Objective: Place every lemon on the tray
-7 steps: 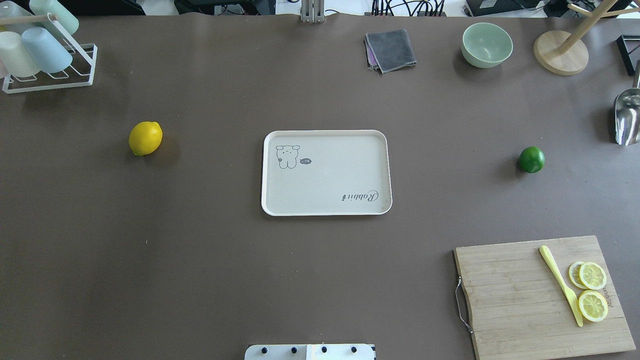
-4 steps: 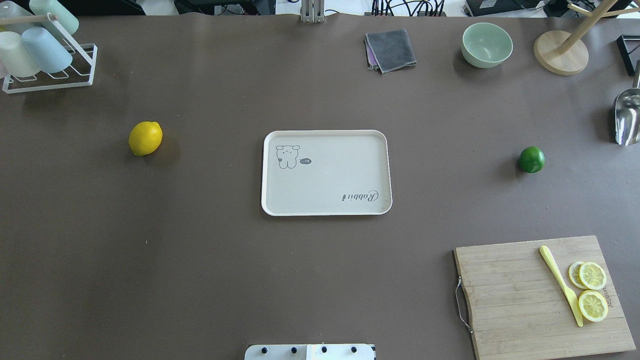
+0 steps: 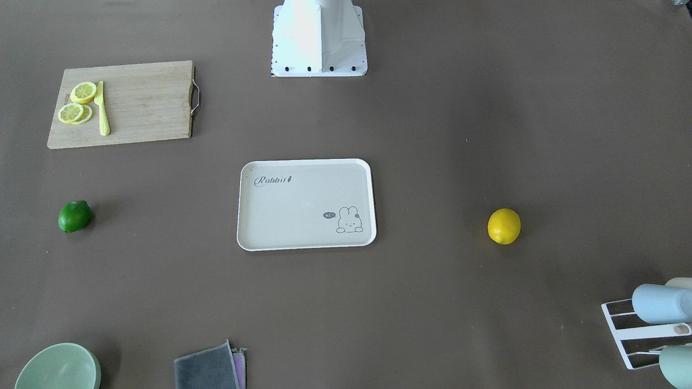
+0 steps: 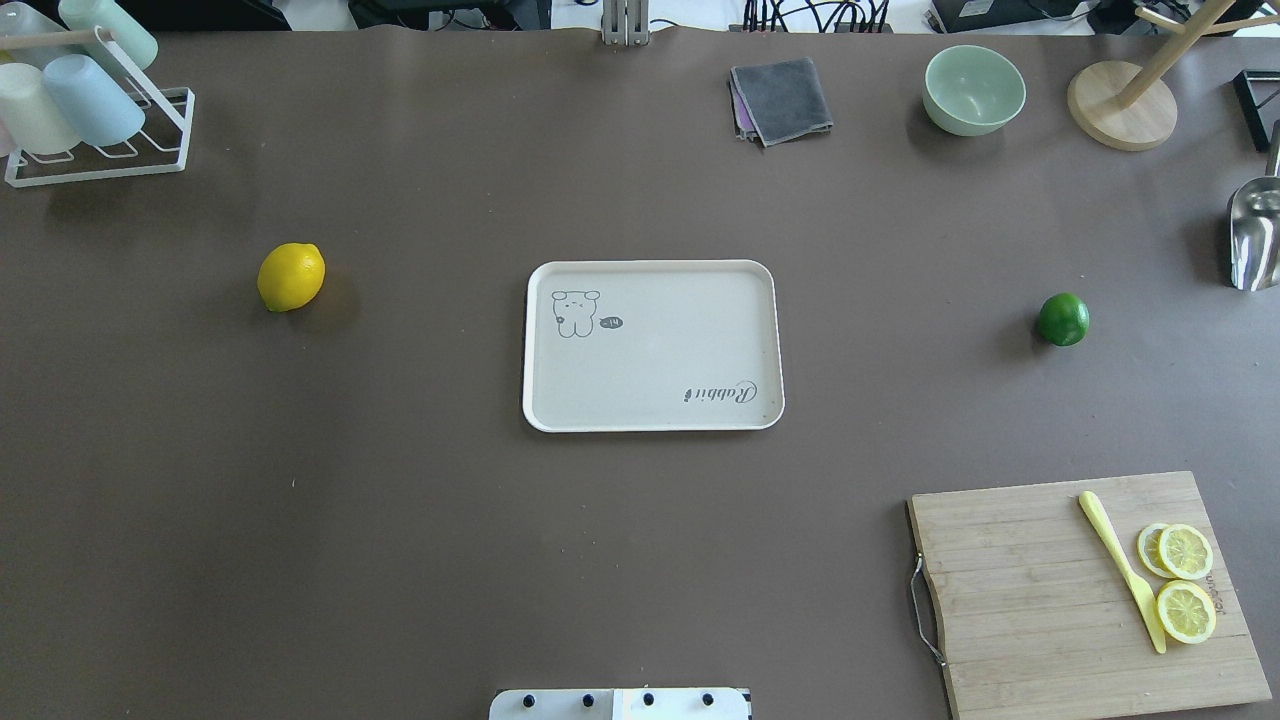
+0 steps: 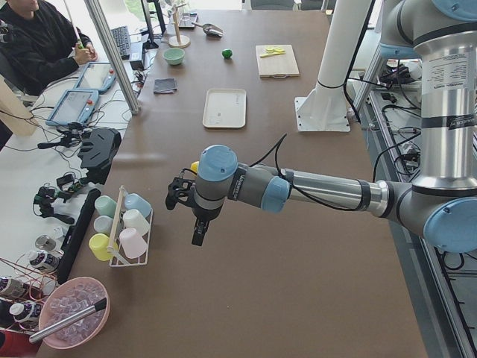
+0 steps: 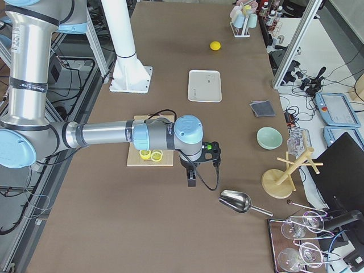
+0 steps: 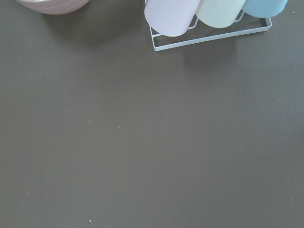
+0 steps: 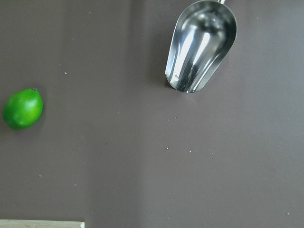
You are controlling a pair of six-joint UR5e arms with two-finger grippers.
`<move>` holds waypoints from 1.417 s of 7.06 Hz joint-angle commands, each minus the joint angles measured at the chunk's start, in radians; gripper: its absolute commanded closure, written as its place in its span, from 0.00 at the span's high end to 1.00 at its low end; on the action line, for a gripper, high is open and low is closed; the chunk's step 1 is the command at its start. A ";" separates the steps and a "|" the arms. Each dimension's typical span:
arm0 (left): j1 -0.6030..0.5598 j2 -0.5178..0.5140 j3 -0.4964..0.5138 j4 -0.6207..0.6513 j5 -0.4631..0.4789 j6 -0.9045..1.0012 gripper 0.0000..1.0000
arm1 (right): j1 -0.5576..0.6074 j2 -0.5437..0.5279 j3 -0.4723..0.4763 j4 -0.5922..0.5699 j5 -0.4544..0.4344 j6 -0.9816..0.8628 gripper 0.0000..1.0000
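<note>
In the overhead view an off-white rectangular tray lies mid-frame on the brown tabletop, with a bright yellow lemon at left and a glossy green lemon at right. I cannot tell how wide the left pincer or the right pincer is.

Two whole fruits: yellow lemon, green lemon. One tray. One cutting board with three lemon slices (two of them overlapping) and one yellow knife. One green bowl, one pink bowl, one folded cloth, one metal scoop, one wooden stand, one cup rack holding six cups. Two robot arms: left arm, right arm.
</note>
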 commanded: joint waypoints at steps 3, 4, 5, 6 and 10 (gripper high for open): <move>0.058 -0.038 0.027 -0.197 -0.051 -0.160 0.98 | -0.076 0.110 -0.019 0.000 0.036 0.157 1.00; 0.107 -0.065 0.026 -0.207 -0.049 -0.247 0.98 | -0.122 0.143 -0.030 0.008 0.016 0.160 1.00; 0.150 -0.068 0.024 -0.249 -0.048 -0.333 0.98 | -0.165 0.161 -0.059 0.059 -0.024 0.160 1.00; 0.200 -0.073 0.027 -0.310 -0.042 -0.441 0.98 | -0.182 0.161 -0.106 0.151 -0.029 0.178 1.00; 0.368 -0.203 0.061 -0.338 0.062 -0.659 0.98 | -0.327 0.168 -0.144 0.347 -0.093 0.582 1.00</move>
